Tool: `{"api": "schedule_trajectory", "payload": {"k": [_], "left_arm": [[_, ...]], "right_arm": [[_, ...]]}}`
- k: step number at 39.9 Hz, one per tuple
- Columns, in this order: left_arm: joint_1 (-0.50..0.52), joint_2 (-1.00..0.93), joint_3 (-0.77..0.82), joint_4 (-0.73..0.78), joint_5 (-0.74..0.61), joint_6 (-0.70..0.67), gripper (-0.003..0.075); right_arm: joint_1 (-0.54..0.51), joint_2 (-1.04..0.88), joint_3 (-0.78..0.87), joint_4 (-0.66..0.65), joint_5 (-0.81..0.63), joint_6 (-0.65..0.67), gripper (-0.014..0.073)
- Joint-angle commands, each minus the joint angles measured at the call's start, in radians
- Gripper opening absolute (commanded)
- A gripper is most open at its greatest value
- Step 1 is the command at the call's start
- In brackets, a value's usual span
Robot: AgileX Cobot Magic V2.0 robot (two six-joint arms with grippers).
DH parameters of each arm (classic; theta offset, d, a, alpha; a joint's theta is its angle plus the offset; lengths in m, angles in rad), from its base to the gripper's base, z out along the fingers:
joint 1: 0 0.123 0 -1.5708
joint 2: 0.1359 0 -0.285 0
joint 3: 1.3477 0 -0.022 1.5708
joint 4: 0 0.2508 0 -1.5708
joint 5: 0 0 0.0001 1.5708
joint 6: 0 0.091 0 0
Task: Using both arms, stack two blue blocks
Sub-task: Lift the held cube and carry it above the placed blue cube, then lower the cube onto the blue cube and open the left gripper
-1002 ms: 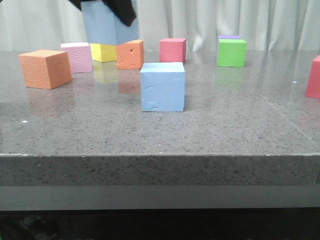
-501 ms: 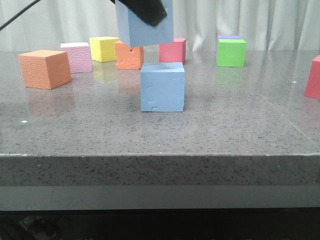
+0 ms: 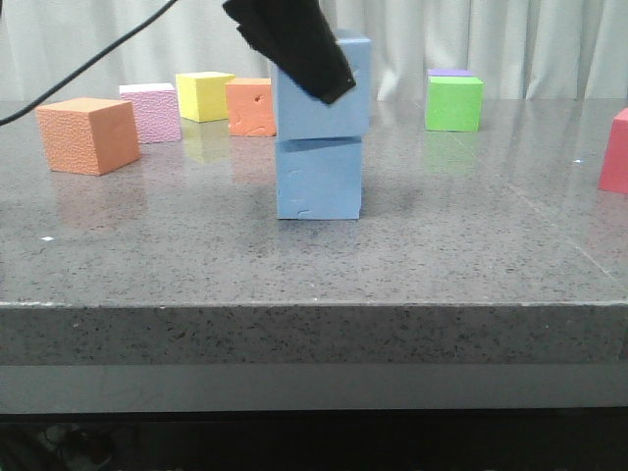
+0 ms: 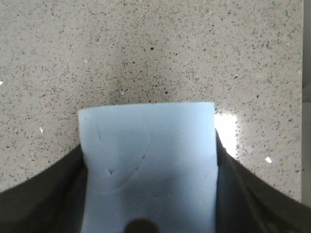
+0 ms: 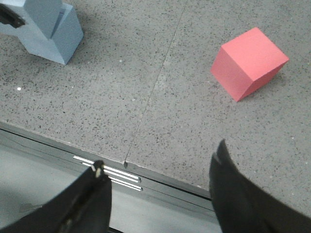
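Left gripper clamps the upper blue block, sitting on the lower blue block mid-tabletop, slightly askew. Release crooked and it could tip off. Right gripper hangs spread wide, holding nothing, near the red block.
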Motion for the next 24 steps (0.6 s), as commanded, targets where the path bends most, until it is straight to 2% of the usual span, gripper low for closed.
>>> {"api": "schedule_trajectory", "payload": {"k": [1, 24], "left_arm": [[-0.006, -0.045, -0.034, -0.038, -0.034, 0.029, 0.0326], [-0.006, -0.045, -0.042, -0.018, -0.059, 0.098, 0.0326]], "right_arm": [[-0.005, -0.003, -0.025, -0.018, -0.065, -0.001, 0.0454], [-0.005, -0.003, -0.025, -0.018, -0.065, -0.001, 0.0454]]}}
